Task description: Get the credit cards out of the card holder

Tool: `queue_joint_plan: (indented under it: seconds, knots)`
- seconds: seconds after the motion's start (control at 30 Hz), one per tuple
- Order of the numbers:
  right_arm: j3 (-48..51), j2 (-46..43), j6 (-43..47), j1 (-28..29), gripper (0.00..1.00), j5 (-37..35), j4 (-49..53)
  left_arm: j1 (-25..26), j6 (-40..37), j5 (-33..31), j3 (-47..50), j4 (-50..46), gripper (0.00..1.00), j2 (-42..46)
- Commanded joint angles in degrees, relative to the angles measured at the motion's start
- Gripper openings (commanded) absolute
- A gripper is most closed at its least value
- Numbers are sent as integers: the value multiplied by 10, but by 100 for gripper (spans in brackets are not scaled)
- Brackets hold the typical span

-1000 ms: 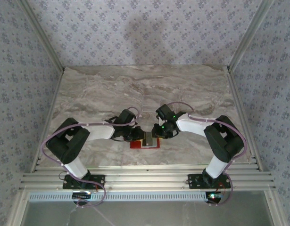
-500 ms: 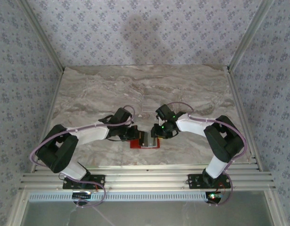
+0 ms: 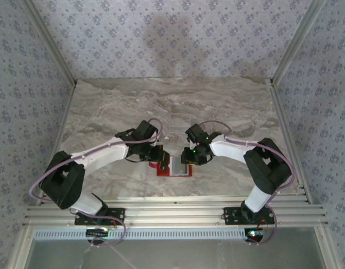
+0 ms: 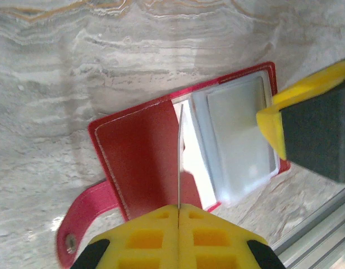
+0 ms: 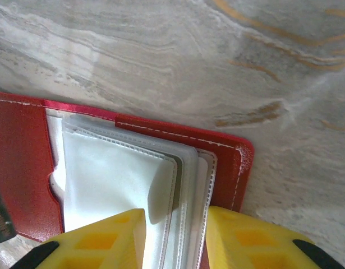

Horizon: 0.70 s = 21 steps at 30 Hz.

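Left gripper: jaws just closed on thin card | right gripper: part-open, straddling card holder edge | I judge first pull-out is beginning.

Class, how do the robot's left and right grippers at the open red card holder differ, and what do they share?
The left gripper is shut on a thin dark card seen edge-on; the right gripper is open over clear plastic sleeves. The left gripper is by the red cover half, the right gripper by the sleeve half. Both have yellow fingers and meet at the flat red rectangular card holder.
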<state>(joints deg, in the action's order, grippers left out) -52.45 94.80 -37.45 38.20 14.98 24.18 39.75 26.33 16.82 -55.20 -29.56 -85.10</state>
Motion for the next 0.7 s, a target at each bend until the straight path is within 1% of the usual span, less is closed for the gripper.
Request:
queue_joint_plan:
  seconds: [0.0,0.13,0.27,0.37,0.43,0.53,0.67]
  knots:
    - [-12,-26,27,-6,35,-17,41,1,-114,-15,-54,-81,1,-14]
    - [-16,-51,37,-15,36,-23,63,6,-206,-67,-110,-135,0,-50]
    - [-15,-82,47,-36,36,-30,84,8,-290,-115,-176,-161,0,-88]
    - [-13,-104,59,-57,36,-30,99,8,-381,-107,-226,-175,0,-120]
    - [-11,-116,67,-70,36,-30,100,11,-452,-93,-252,-186,0,-138]
    - [-4,-138,78,-92,36,-30,125,20,-556,-90,-284,-197,0,-160]
    - [7,-164,85,-118,36,-25,132,21,-647,-100,-334,-198,0,-194]
